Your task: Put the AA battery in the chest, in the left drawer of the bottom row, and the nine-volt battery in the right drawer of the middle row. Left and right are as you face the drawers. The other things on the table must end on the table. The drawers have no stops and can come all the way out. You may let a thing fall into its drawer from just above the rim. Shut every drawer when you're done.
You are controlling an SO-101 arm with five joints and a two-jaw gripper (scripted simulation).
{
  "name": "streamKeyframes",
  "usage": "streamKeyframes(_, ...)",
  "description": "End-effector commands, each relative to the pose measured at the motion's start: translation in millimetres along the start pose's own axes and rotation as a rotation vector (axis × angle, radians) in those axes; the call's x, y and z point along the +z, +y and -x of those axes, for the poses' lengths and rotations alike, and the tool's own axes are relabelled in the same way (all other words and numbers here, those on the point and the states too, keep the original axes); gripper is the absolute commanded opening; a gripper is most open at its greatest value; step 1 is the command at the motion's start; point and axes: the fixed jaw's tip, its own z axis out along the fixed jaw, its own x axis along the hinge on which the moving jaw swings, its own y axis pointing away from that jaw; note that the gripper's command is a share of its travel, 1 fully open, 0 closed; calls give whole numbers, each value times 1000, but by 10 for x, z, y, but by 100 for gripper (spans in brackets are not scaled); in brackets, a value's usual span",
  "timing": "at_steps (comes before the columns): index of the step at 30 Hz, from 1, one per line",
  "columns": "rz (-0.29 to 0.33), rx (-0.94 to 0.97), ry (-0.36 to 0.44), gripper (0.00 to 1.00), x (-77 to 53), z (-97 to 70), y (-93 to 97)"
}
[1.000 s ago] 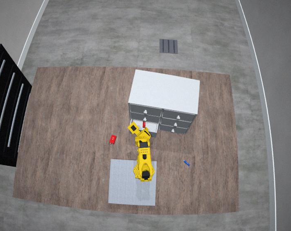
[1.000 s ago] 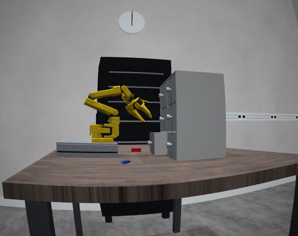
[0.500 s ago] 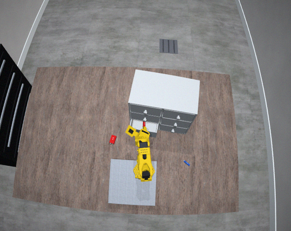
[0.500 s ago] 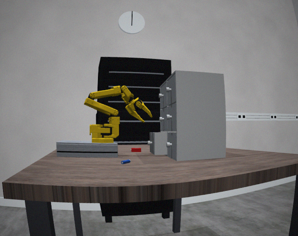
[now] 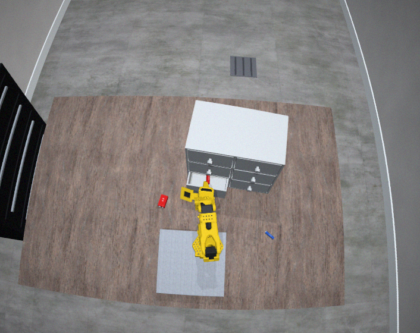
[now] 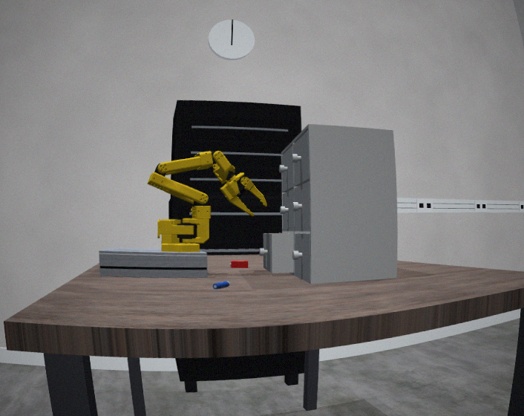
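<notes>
The grey chest (image 5: 235, 143) has three rows of two drawers. Its bottom left drawer is pulled out, which also shows in the side view (image 6: 277, 252); the other drawers are shut. A small red cylinder (image 5: 207, 178), which looks like the AA battery, lies inside the open drawer. The red block-shaped nine-volt battery (image 5: 162, 200) lies on the table left of the arm and also shows in the side view (image 6: 239, 264). My gripper (image 6: 258, 208) hangs above and in front of the open drawer, at middle-row height. Its fingers are partly apart with nothing between them.
A small blue cylinder (image 5: 269, 235) (image 6: 220, 284) lies on the table to the right of my base. The arm stands on a grey plate (image 5: 191, 263). A black cabinet (image 5: 8, 150) stands beyond the table's left edge.
</notes>
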Motion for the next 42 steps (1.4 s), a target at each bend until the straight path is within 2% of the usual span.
streamKeyframes(1,-23,-107,-13,21,-16,21,-35)
streamKeyframes(42,-32,-981,-19,21,-16,7,-60)
